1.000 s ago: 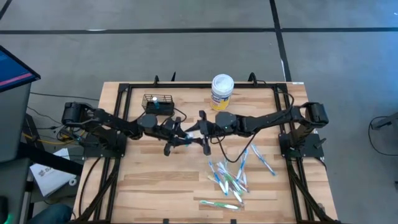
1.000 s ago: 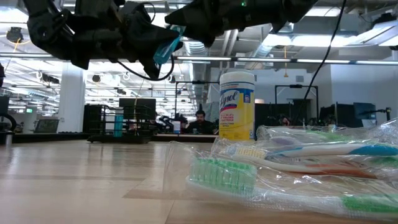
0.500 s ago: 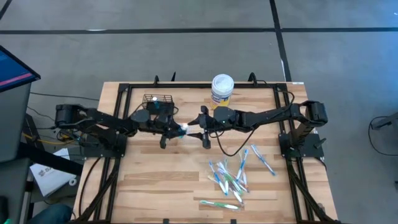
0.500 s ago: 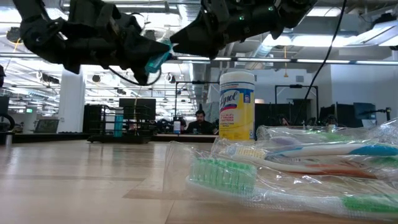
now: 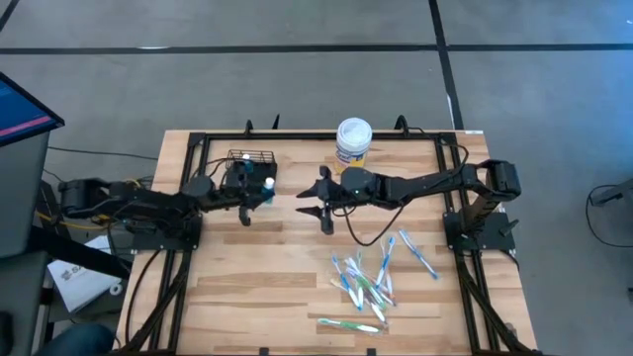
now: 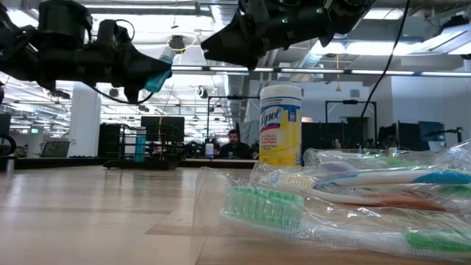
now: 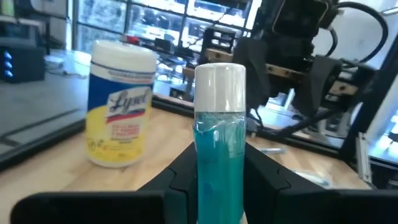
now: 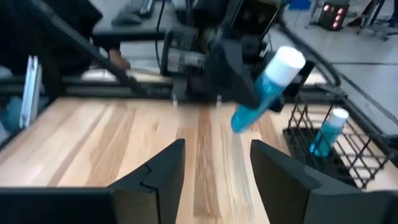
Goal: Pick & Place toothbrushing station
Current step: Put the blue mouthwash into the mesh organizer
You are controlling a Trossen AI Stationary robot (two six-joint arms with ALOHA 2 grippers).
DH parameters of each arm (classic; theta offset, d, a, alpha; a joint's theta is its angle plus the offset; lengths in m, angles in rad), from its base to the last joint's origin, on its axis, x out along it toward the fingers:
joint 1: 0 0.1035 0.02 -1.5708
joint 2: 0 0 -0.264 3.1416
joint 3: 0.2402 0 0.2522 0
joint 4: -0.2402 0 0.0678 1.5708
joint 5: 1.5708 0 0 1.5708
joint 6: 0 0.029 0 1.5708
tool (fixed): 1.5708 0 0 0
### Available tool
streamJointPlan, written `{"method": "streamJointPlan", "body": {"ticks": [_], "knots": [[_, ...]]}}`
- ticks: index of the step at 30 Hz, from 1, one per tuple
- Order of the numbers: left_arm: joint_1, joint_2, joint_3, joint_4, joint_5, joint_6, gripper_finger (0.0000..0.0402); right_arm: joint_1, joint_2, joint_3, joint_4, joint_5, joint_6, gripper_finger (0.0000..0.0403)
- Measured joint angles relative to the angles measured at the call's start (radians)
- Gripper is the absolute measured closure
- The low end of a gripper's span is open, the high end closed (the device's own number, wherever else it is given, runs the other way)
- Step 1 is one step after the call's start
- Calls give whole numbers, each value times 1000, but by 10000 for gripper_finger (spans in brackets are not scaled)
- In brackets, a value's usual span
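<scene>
Wooden surface (image 5: pixel 247 287): your left end effector (image 5: pixel 259 190), clamped on a light, slippery blue bottle (image 7: pixel 219 149), nears the stiff wire basket (image 5: pixel 249 164); right end effector (image 5: pixel 315 201) hangs apart.

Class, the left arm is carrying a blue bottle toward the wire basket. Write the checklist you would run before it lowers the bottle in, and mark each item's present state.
1. Left gripper shut on the blue bottle: ok.
2. Bottle over the basket: cannot tell; in the high view it is at the basket's near edge.
3. Room inside the basket: cannot tell; another bottle is already there.
4. Right gripper clear of the basket: ok, open, mid-table.
5. Wipes tub out of the path: ok.
</scene>
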Motion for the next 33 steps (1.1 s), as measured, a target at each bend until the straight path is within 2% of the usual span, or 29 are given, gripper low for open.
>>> {"method": "streamJointPlan", "body": {"ticks": [3, 7, 9, 15, 19, 27, 33], "knots": [[-32, 0, 1, 4, -60, 39, 327, -7, 0, 0, 51, 0, 17, 237], [-67, 0, 1, 5, -271, 83, 327, -13, 0, 0, 67, 0, 38, 242], [-78, 0, 1, 7, -325, 100, 328, -13, 0, 0, 66, 12, 38, 244], [-141, 1, 1, 17, -322, 115, 326, -13, 0, 0, 112, 50, 53, 249], [-186, 1, 8, 33, -363, 121, 327, -11, 0, 0, 139, 52, 57, 251], [-249, 33, 81, 42, -392, 177, 327, -10, 0, 0, 172, 52, 80, 249], [-255, 66, 135, 78, -407, 196, 324, -9, 2, 0, 171, 52, 80, 255]]}}
